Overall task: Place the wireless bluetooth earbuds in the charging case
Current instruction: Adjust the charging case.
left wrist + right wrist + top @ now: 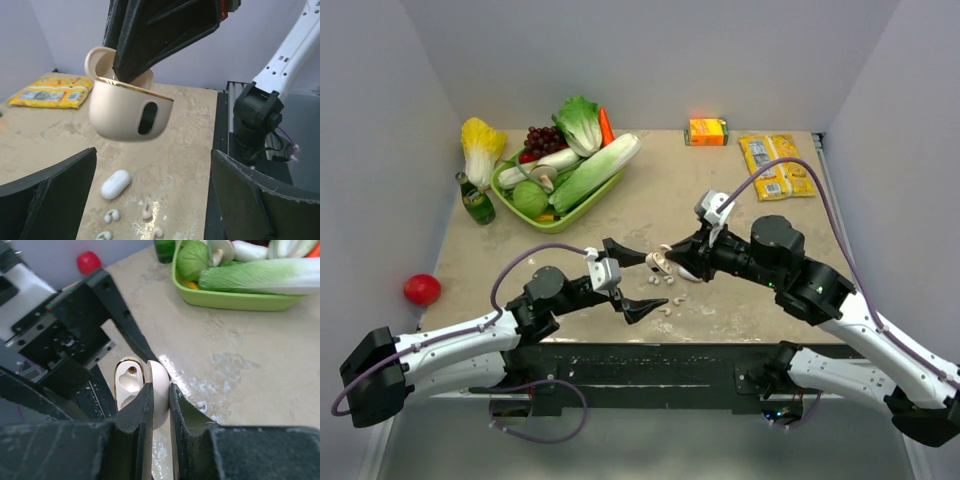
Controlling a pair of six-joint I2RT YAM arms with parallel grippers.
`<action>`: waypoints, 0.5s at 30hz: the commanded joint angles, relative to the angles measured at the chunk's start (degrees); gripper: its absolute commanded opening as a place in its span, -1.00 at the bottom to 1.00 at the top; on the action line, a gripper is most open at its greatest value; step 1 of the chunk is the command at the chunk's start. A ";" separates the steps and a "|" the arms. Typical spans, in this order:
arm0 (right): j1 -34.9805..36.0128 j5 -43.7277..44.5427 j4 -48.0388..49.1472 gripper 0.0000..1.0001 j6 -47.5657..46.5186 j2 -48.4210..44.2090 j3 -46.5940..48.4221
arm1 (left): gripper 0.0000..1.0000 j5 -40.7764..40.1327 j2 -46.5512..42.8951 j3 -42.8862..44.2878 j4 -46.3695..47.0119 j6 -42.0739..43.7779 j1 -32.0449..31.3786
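My arms [450, 345] wear white shells over black joints; purple cables [782, 161] loop alongside; my fingers [47, 200] are matte black wedges.

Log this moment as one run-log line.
right gripper: shut on charging case, lid open, lifted | left gripper: open nearby | earbuds: loose on table

You had soft, even overhead light in all three views, bright on the table [660, 190], with only faint shadows under the arms [460, 340]. The top view was sharp, dimmer along its lower edge. In your left wrist view the case [127, 115] was crisp, while the left fingers [45, 200] were dark, soft masses. In the right wrist view a pale sheen lay on the table beside the case, and the right fingers [125, 440] looked blurred and grainy.
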 commanded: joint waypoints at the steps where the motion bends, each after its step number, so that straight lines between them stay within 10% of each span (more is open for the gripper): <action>1: 1.57 -4.27 -4.46 -1.00 -4.21 1.43 2.04 | 1.00 15.43 2.00 4.73 -4.86 -5.49 4.37; 15: 3.15 -2.34 -8.24 -1.00 -6.58 1.43 2.56 | 0.60 24.32 6.22 7.98 -3.54 -6.20 7.46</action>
